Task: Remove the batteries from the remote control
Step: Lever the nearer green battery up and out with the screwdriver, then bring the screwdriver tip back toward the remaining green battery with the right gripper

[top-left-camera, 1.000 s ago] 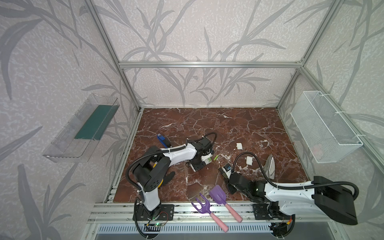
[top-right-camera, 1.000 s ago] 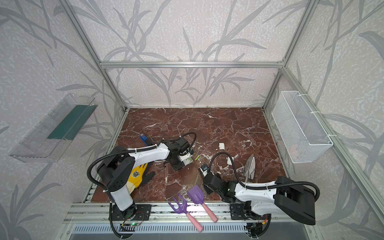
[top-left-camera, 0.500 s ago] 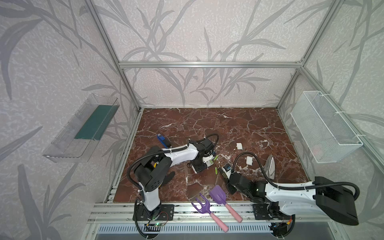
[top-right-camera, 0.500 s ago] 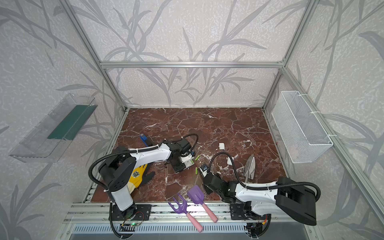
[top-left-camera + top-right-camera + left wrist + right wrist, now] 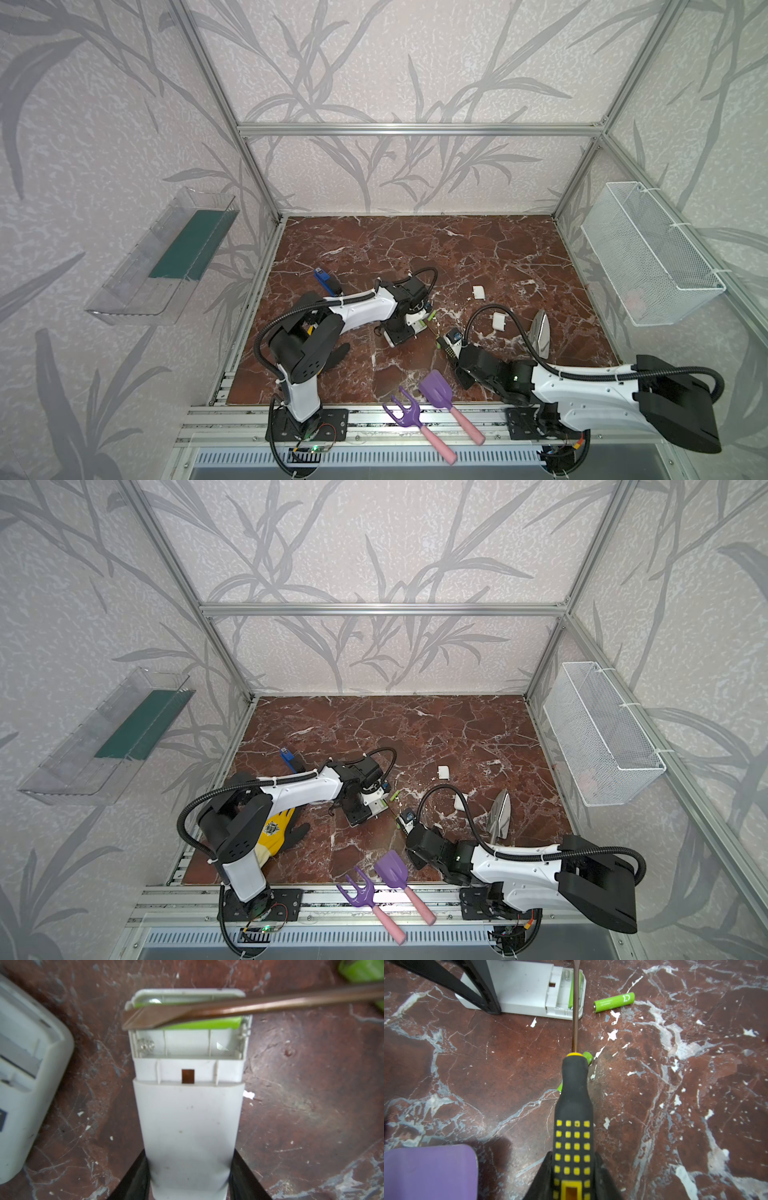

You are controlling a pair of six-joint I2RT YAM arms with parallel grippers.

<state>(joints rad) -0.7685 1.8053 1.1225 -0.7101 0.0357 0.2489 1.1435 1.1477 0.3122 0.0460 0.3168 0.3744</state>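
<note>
My left gripper [image 5: 188, 1178] is shut on the white remote control [image 5: 187, 1122], which lies on the marble floor with its battery bay uncovered. One lime-green battery [image 5: 207, 1024] sits in the far slot; the near slot is bare. My right gripper [image 5: 572, 1178] is shut on the black-and-yellow handle of a screwdriver [image 5: 574, 1115]. Its blade [image 5: 228, 1006] lies across the bay, on top of that battery. A loose battery [image 5: 613, 1002] lies beside the remote [image 5: 525, 987], and another battery [image 5: 587, 1057] shows under the handle. In both top views the grippers [image 5: 409, 320] [image 5: 415, 833] meet mid-floor.
A second white remote [image 5: 27, 1059] lies close beside the held one. Purple shovel [image 5: 434, 388] and rake [image 5: 405, 415] lie at the front edge. Two white covers [image 5: 478, 292] [image 5: 498, 322], a metal trowel [image 5: 540, 336], a yellow glove [image 5: 274, 829] and a wire basket [image 5: 648, 257] are around.
</note>
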